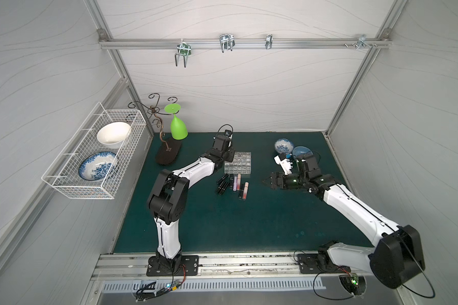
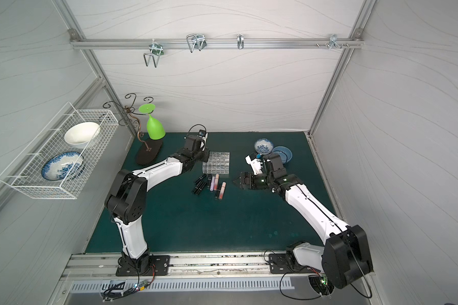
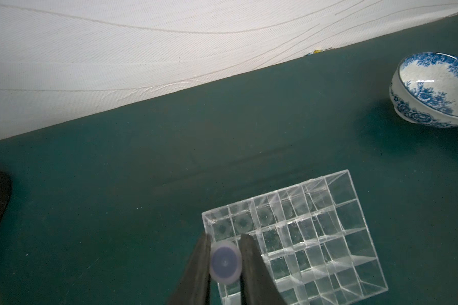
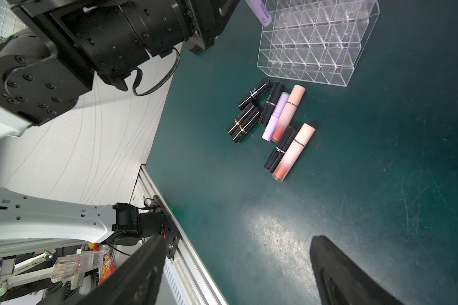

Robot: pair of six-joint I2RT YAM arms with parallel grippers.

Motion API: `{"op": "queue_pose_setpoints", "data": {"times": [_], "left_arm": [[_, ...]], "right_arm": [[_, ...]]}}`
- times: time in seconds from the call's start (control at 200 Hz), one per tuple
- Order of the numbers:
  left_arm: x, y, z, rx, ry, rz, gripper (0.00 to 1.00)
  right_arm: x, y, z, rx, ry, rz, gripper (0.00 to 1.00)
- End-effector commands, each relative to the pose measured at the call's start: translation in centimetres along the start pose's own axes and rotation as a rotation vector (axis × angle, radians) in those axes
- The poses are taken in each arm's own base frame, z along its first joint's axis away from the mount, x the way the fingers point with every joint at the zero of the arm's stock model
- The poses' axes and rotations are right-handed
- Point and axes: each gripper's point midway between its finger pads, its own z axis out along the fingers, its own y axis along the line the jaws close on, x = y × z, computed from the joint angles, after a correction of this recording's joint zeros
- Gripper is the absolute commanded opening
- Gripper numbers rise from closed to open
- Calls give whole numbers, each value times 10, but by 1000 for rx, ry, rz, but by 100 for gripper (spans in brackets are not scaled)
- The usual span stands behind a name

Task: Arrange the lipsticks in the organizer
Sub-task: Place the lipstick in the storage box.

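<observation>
Left wrist: left jaws pinch lipstick (image 3: 225,262) at organizer (image 3: 328,237); bowl (image 3: 431,111) beyond; right jaws agape.

1. Peach-pink lipstick (image 4: 294,151) nearer the fingers (image 4: 341,277) of the right gripper (image 4: 237,239): dark lettering along its side reads "kakashow"
2. Farther peach-pink lipstick (image 4: 288,113), beyond it from those fingers: same lettering, only "kakas" legible
3. Lilac lipstick (image 4: 260,12) clamped between the left gripper (image 3: 225,236) fingers (image 3: 196,272): side print unreadable
4. Black lipsticks (image 4: 254,93), farthest from the right fingers: pale marks too small to read
</observation>
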Motion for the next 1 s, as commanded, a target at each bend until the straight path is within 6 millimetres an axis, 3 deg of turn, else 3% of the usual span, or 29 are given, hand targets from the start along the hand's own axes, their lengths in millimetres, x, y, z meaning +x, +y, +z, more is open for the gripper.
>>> {"op": "queue_pose_setpoints", "data": {"times": [0.0,0.425,0.996], "left_arm": [[-16,5,5,-9,-56,-31,0],[-3,1,12,15,-15,-46,0],[5,4,5,6,3,-69,2]], "right_arm": [[-4,3,3,-7,-2,-28,88],[-2,3,7,-7,10,-31,88],[6,5,20,59,57,-74,89]]}}
